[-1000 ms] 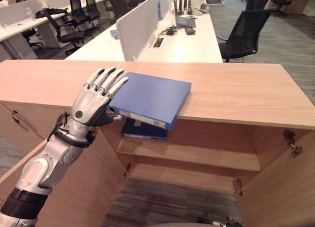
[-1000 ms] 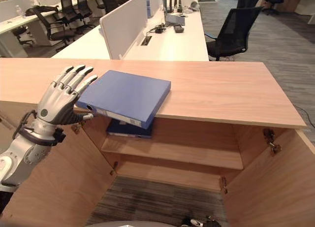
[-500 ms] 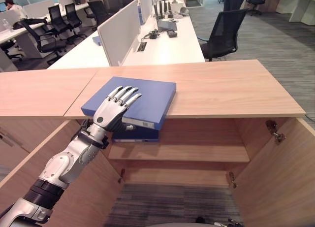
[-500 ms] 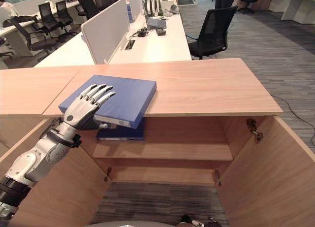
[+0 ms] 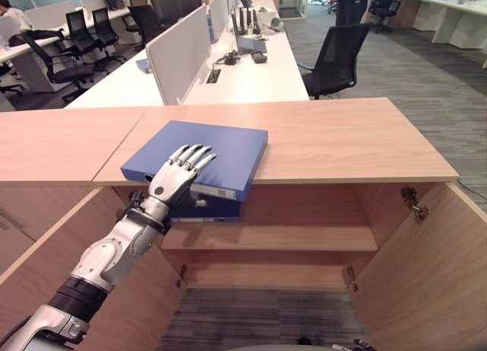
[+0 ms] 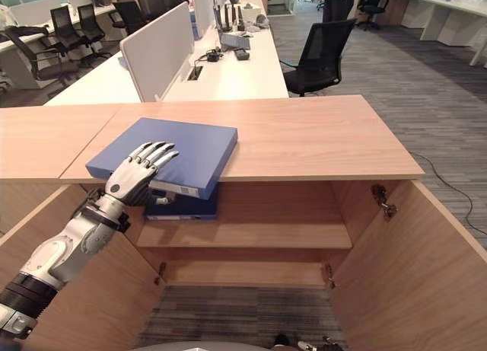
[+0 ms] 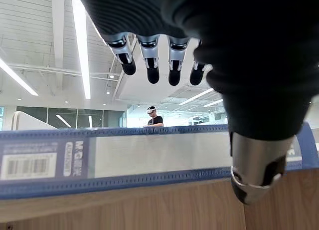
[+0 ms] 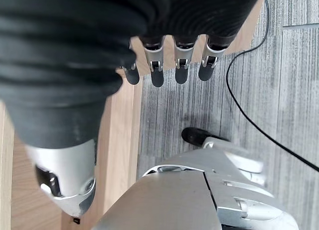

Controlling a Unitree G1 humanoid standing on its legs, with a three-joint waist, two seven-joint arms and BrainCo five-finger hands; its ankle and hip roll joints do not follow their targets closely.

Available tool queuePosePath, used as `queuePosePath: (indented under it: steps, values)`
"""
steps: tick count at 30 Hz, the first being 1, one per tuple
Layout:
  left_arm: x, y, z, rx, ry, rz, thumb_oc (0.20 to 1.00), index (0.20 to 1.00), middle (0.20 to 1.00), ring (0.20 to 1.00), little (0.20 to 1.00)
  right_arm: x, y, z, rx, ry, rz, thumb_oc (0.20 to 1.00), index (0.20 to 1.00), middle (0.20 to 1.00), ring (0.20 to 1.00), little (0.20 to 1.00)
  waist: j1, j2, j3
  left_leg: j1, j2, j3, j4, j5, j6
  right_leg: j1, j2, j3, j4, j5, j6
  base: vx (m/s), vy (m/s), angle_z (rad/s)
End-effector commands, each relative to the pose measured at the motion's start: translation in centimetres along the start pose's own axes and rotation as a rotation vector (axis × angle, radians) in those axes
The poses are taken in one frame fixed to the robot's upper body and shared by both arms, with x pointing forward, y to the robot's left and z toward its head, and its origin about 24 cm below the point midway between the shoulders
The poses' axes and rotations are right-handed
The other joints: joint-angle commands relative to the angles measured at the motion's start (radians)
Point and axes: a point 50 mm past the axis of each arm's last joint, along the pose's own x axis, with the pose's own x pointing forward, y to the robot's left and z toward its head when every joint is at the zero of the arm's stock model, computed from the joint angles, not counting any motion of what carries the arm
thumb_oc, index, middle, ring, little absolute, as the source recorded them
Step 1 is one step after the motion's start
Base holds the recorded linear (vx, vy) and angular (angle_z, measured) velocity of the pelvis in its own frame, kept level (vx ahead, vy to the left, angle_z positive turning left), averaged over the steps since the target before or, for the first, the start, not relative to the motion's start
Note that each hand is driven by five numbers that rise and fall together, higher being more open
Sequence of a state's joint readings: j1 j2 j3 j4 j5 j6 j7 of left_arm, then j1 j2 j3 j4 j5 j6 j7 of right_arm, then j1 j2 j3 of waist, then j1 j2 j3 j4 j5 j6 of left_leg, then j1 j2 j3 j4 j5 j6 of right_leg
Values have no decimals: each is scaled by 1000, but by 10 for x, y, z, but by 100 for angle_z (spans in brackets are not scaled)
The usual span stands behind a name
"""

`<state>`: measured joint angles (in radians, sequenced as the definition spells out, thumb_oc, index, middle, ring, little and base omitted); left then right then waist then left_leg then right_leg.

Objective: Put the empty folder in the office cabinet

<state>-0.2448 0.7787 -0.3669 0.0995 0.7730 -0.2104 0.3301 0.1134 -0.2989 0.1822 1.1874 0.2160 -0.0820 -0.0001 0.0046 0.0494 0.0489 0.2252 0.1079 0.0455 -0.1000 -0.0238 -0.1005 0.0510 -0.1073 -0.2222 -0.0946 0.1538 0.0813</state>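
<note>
One blue folder point(image 5: 205, 157) lies flat on my cabinet point(image 5: 342, 141) top, spine overhanging the front edge; my left hand point(image 5: 176, 176) hovers just above it, fingers point(image 5: 194, 154) straight and slightly spread. My right hand point(image 8: 65, 155) hangs relaxed.

L hand point(image 5: 176, 177) fingers straight, arm extended; R hand point(image 8: 65, 180) relaxed

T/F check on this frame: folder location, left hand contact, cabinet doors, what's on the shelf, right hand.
1. The blue folder lies on the cabinet top. True.
2. The left hand rests straight fingers on it. False: they hover just above it.
3. The cabinet doors are closed. False: both stand open.
4. The upper shelf holds nothing. False: a second blue folder lies at its left end.
5. The right hand holds the folder. False: it hangs empty above the floor, fingers straight.
</note>
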Motion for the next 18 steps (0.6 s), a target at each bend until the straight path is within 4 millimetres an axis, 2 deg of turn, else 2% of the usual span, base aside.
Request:
queuePosePath:
  steps: [1,8,18]
  values:
    - [32,34,-6,95,-33,123,1000,1000,1000,1000,1000,4,-5,21,27,-55,-24,1000,1000,1000,1000,1000,-10,-26,36,-38,-3,22,13,-4,-32,138,-48,24,16,-168,97,-44,2,-2]
    - [38,19,-16,181,2,43,1000,1000,1000,1000,1000,5,-8,23,16,-59,-32,1000,1000,1000,1000,1000,-21,-27,35,-27,0,32,13,-17,-34,144,-46,34,15,-177,100,5,4,-2]
    - [41,12,-24,225,36,12,1000,1000,1000,1000,1000,5,-10,23,18,-53,-37,1000,1000,1000,1000,1000,-34,-26,33,-23,2,42,13,-18,-35,140,-46,44,17,-177,101,-1,3,-4]
